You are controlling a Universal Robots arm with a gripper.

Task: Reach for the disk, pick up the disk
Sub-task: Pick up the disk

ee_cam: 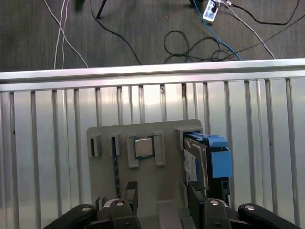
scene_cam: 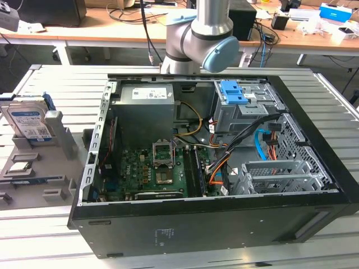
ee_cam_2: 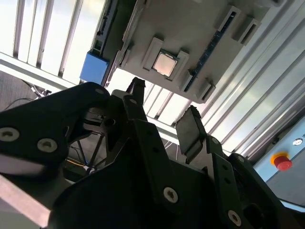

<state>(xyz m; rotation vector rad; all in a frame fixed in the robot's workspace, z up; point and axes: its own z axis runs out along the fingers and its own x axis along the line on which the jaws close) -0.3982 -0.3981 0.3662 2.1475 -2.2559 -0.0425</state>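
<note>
Silver-grey and on edge at the exterior view's left: disk (scene_cam: pixel 28 120), slotted upright at far left corner of grey fixture tray (scene_cam: pixel 59 140), close to bench (scene_cam: pixel 50 78) edge. Blue-white label facing outward. Nearer on same tray, lying flat: CPU chip (scene_cam: pixel 19 166). Right beside the tray, mid-bench: open PC case (scene_cam: pixel 168 235), w/ blue latch (scene_cam: pixel 233 92) on drive cage toward its far right corner. Behind case's back edge: arm (scene_cam: pixel 196 28).

In first wrist view: gripper (ee_cam: pixel 163 193) above tray, jaws spread wide, nothing between them. CPU chip (ee_cam: pixel 143 147) roughly in line w/ the gap. Disk (ee_cam: pixel 196 162) w/ blue rail (ee_cam: pixel 219 162) off to one side, in line w/ one finger (ee_cam: pixel 195 193), apart from it. In second wrist view: gripper (ee_cam_2: pixel 164 100) likewise wide and empty, chip (ee_cam_2: pixel 165 64) beyond the tips.

Step in hand, by judgement: reach. Approach incomplete, pick not begun, disk untouched in its slot.

Grasp prob. needs gap centred over disk's thin upper edge, not over chip. Also needs jaws wide enough to straddle body + rails, and a square descent. Risks: clipping a tray post, or pinching the rail alone.
</note>
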